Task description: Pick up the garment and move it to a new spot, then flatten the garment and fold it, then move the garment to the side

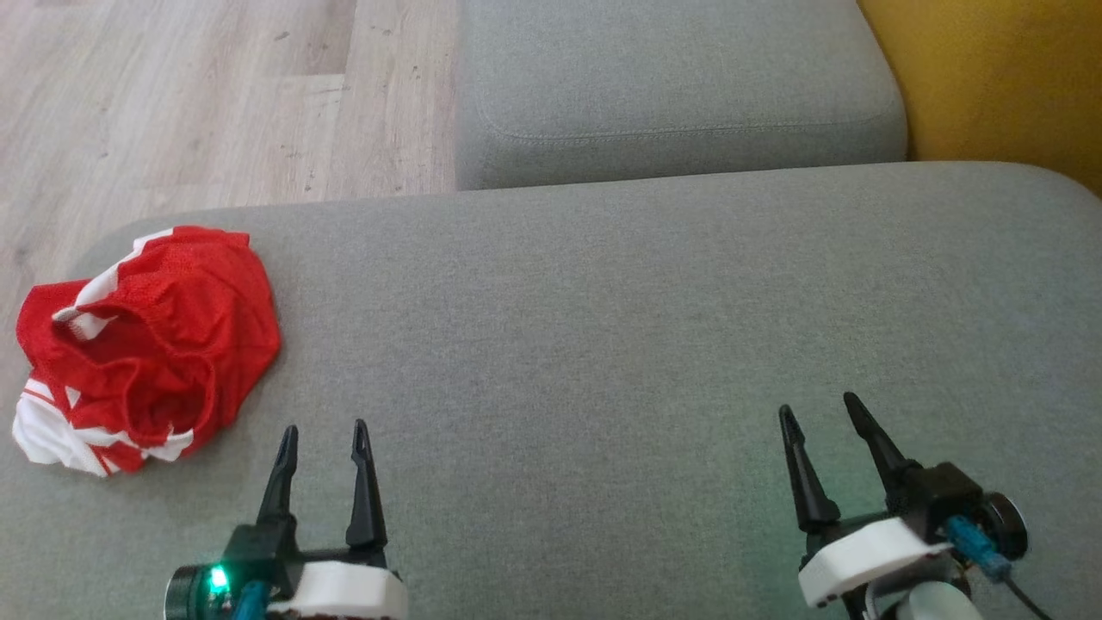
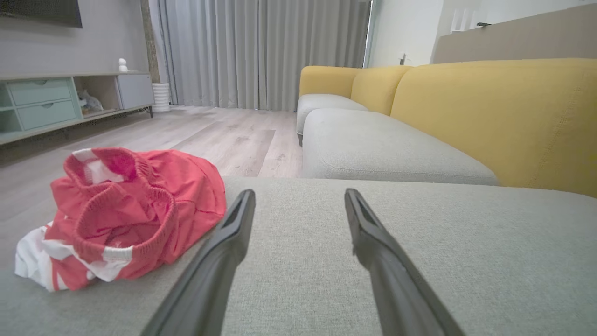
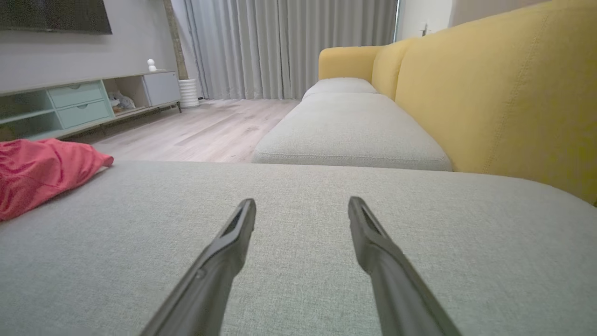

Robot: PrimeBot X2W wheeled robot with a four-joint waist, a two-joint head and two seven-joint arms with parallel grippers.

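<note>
The crumpled red-and-white mesh garment (image 1: 155,344) lies bunched at the left edge of the grey woven sofa cushion (image 1: 603,344), near the left end effector (image 1: 325,429). The left and right end effector (image 1: 818,403) both have fingers apart and hold nothing.

Expect light, limp cloth. Pinch the gathered elastic waistband (image 2: 126,219), which the left wrist view shows as a raised loop. The head view instead gives the garment's position on the cushion.

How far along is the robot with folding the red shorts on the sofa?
Nothing looks done: the shorts lie crumpled at the left edge of the cushion. Nothing is in hand: the left gripper and right gripper are open and empty, apart from the shorts. Left: picking up, moving, flattening, folding, setting aside.
</note>
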